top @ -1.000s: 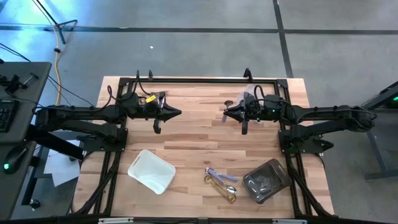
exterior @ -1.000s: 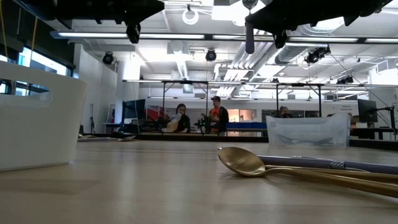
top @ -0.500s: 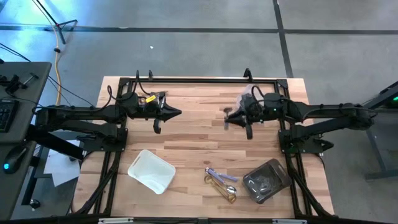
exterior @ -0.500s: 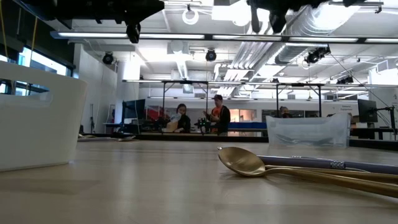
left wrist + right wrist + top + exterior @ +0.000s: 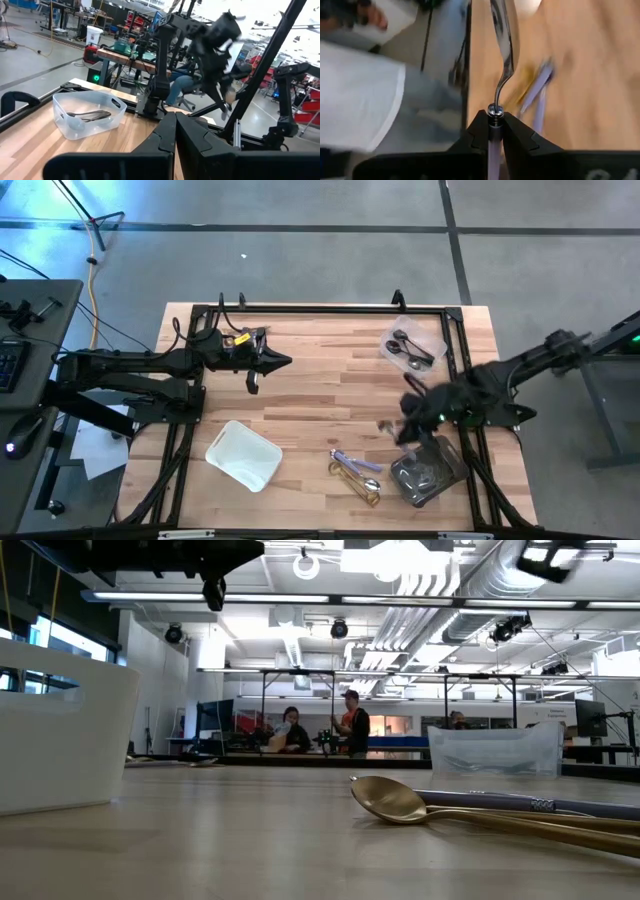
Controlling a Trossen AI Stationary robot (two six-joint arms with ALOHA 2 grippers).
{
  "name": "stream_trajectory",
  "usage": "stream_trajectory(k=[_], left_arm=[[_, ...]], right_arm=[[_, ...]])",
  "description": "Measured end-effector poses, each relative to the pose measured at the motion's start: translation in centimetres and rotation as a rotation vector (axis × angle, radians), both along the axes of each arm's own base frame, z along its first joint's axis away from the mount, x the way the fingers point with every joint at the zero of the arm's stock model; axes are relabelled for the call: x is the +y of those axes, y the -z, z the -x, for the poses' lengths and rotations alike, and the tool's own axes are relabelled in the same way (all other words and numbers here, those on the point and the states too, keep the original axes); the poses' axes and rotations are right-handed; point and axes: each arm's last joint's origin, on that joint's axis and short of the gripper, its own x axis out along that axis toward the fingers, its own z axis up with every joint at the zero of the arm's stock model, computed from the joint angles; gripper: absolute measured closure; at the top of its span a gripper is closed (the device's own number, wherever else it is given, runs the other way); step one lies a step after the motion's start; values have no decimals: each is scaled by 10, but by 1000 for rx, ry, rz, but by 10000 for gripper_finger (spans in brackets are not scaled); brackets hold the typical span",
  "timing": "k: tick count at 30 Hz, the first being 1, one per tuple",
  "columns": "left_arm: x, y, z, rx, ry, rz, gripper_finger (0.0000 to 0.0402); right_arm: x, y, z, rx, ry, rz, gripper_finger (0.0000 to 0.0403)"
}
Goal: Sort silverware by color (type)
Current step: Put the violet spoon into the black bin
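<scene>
My right gripper (image 5: pixel 398 430) (image 5: pixel 493 125) hovers over the table's near right part, between the loose silverware (image 5: pixel 356 473) and the grey tray (image 5: pixel 430 470), shut on a shiny silver utensil (image 5: pixel 503 50) with a lilac handle. The loose pile holds gold spoons (image 5: pixel 395 800) and a lilac-handled piece (image 5: pixel 500 803) lying flat on the wood. The grey tray holds silver pieces. A clear tray (image 5: pixel 412 348) (image 5: pixel 90 116) at the far right holds dark utensils. My left gripper (image 5: pixel 268 365) (image 5: pixel 175 135) waits shut above the table's far left part, touching nothing. My right gripper pinches the utensil by its lilac handle (image 5: pixel 493 150), just behind the metal collar (image 5: pixel 493 111), between the two fingers. The fingers lie along the utensil, whose curved shiny neck sticks straight out past the fingertips. It is lifted clear of the table.
A white tray (image 5: pixel 243 455) (image 5: pixel 60 740) stands at the table's near left. Bare wood lies between the two arms in the table's middle (image 5: pixel 320 395). A dark frame (image 5: pixel 320 308) runs along the table's far and side edges. People stand far off in the room.
My right arm has swung from the table's far middle toward the near right edge, uncovering the clear far tray, and its gripper now hangs beside the grey tray. The left arm has kept still.
</scene>
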Motion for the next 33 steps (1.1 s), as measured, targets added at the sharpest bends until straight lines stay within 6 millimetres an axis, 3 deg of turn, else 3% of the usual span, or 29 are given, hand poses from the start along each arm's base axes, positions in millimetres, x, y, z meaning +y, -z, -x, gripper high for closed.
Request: stream_trajectory(k=[6,11,18,33], left_arm=[[0,0,0,0,1,0,401],[0,0,0,0,1,0,401],[0,0,0,0,0,0,401],[0,0,0,0,0,43,401]], right_arm=[[31,25,26,284,-56,53,387],[52,45,33,419,-140,155,387],[64,80,28,618,-261,333,387],[83,127,7,726,-307,452,386]])
